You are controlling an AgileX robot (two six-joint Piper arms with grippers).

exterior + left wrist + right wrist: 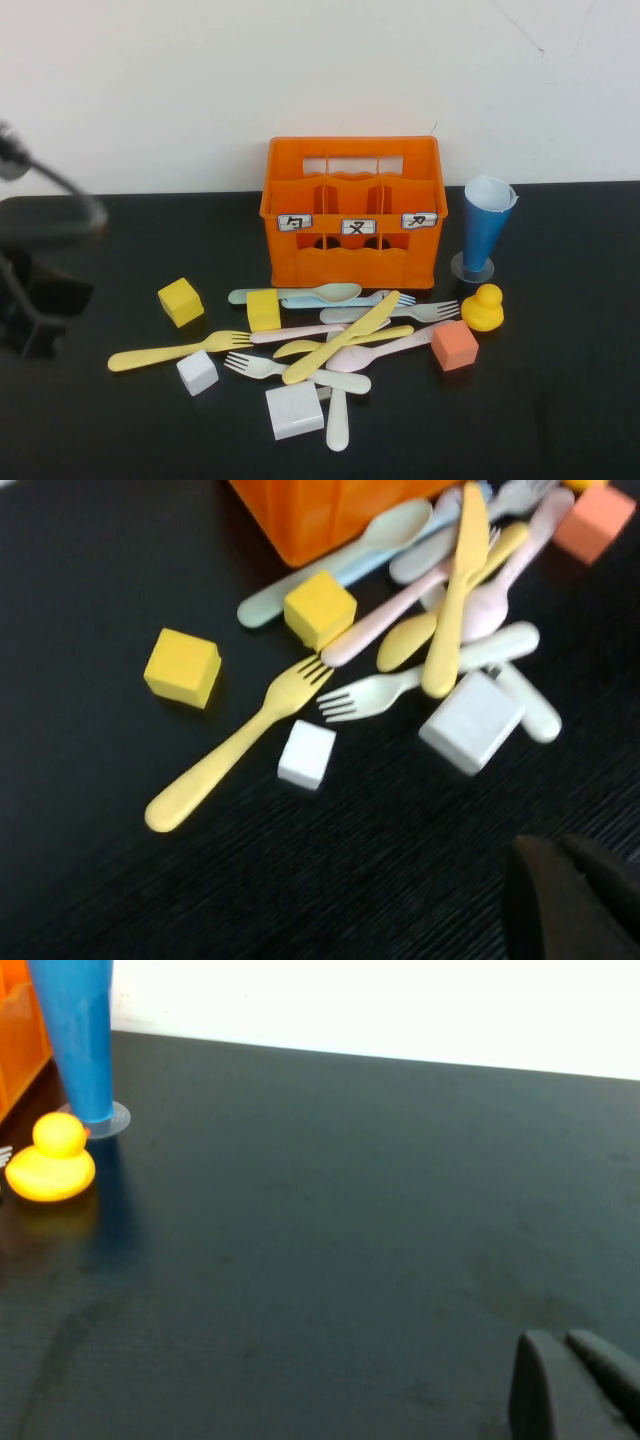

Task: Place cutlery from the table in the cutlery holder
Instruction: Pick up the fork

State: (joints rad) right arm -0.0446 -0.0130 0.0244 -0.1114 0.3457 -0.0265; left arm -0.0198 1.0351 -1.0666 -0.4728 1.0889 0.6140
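Note:
The orange cutlery holder [350,262] stands at the back middle of the black table [560,420]; no cutlery shows in its compartments. Cutlery lies heaped in front of it: a yellow fork [175,349] to the left, a yellow knife [345,335] across the heap, a cream fork [262,367], a pale green spoon [300,294]. In the left wrist view the yellow fork [235,745] and yellow knife [458,590] lie well apart from my left gripper [565,855], which is shut and empty. My left arm [35,300] hovers blurred at the far left. My right gripper [560,1345] is shut and empty over bare table.
Two yellow blocks [181,301] [263,310], two white blocks [197,372] [294,410] and an orange block [455,345] lie among the cutlery. A yellow duck [484,308] and a blue cone cup [487,225] stand to the right of the crate.

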